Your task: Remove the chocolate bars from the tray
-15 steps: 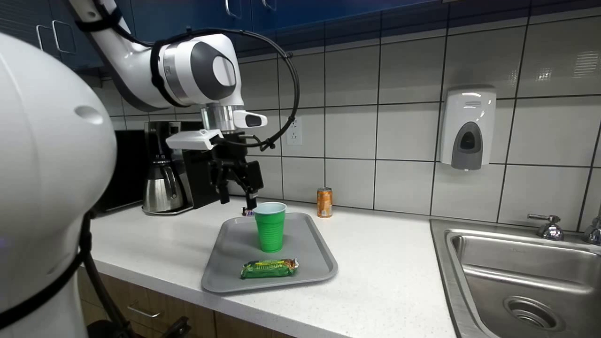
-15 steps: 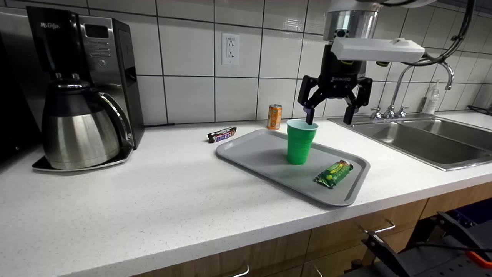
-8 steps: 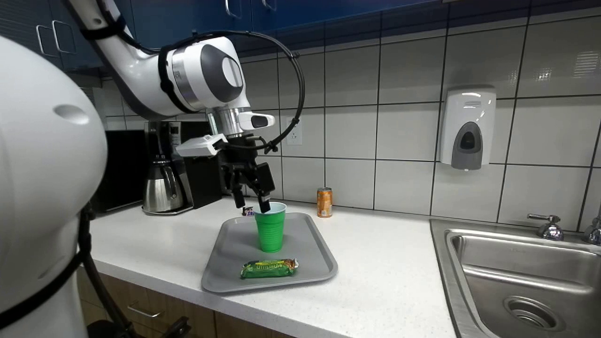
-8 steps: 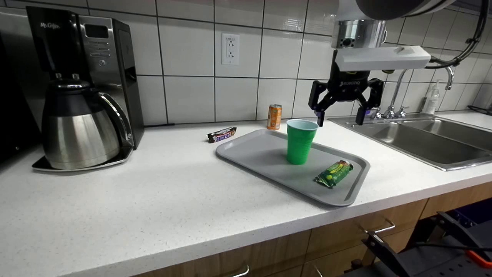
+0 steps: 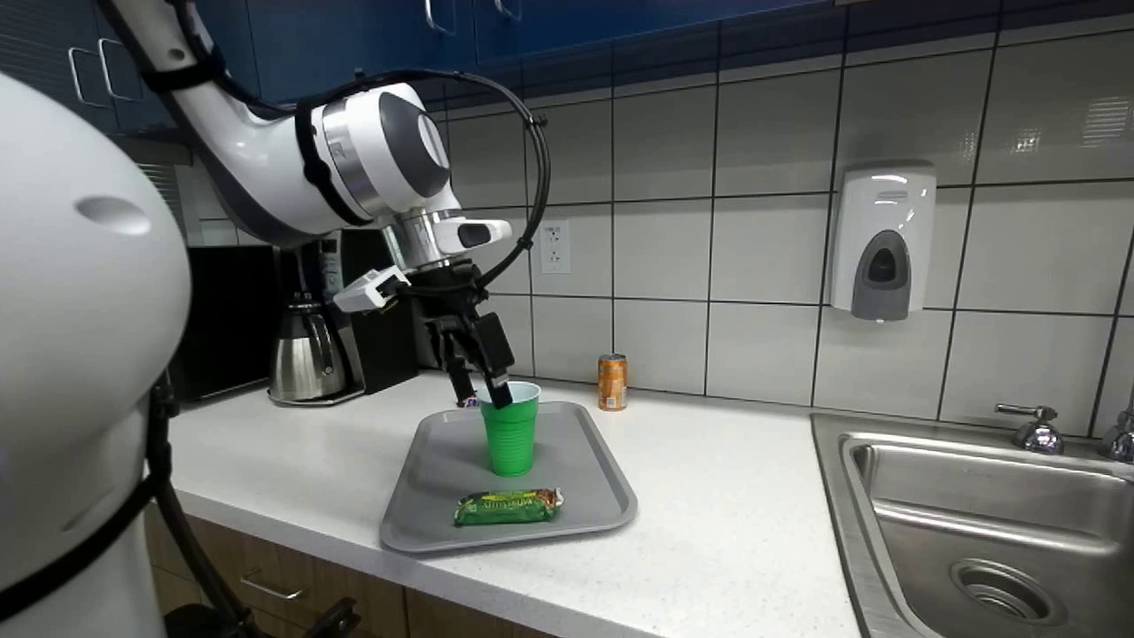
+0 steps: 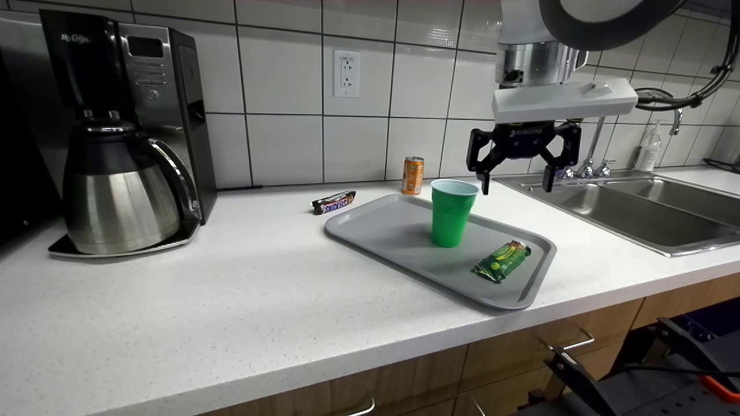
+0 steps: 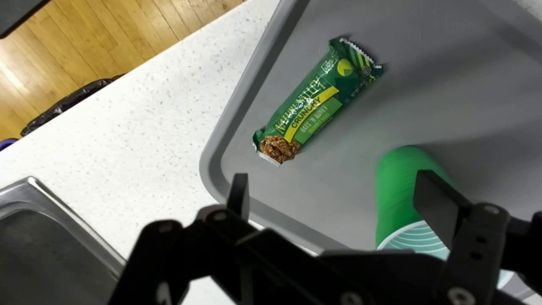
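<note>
The green-wrapped granola bar lies flat on the grey tray, near its front end. In an exterior view the bar lies in front of the green cup on the tray. My gripper is open and empty, above the tray and near the cup's rim height. In the wrist view the bar lies ahead of the open fingers, apart from them. One finger covers part of the cup. A dark-wrapped Snickers bar lies on the counter beside the tray.
An orange can stands behind the tray by the wall. A coffee maker with a steel carafe stands on the counter. A steel sink is set into the counter, and a soap dispenser hangs on the tiles.
My gripper has moved a little right and down in both exterior views, and the wrist has tilted. The fingers stay open. The bars, cup and tray have not moved.
</note>
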You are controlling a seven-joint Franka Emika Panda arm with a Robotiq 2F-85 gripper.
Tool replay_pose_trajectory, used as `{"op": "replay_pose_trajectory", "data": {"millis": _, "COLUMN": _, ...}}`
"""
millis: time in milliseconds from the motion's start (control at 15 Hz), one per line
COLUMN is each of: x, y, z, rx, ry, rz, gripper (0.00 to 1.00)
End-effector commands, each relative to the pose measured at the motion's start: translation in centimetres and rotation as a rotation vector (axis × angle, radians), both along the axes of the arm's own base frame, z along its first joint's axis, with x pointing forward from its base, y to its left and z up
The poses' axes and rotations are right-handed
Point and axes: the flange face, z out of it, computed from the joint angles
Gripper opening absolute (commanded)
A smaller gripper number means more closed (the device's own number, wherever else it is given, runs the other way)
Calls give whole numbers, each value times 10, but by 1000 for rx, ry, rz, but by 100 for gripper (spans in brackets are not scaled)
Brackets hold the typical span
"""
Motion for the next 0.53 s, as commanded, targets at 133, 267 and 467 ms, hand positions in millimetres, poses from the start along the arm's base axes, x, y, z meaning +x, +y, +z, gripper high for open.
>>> {"op": "replay_pose_trajectory", "data": {"millis": 133, "x": -3, "y": 4, "z": -13, "rx": -72, "ry": -37, "rz": -103, "gripper": 100}}
{"op": "replay_pose_trajectory", "data": {"millis": 267, "x": -4, "y": 2, "z": -20, "rx": -87, "ry": -41, "rz": -134, "gripper": 100}}
{"op": "replay_pose_trajectory", "data": {"millis": 467, "x": -6, "y": 2, "z": -32, "rx": -104, "ry": -36, "rz": -160, "gripper": 100}}
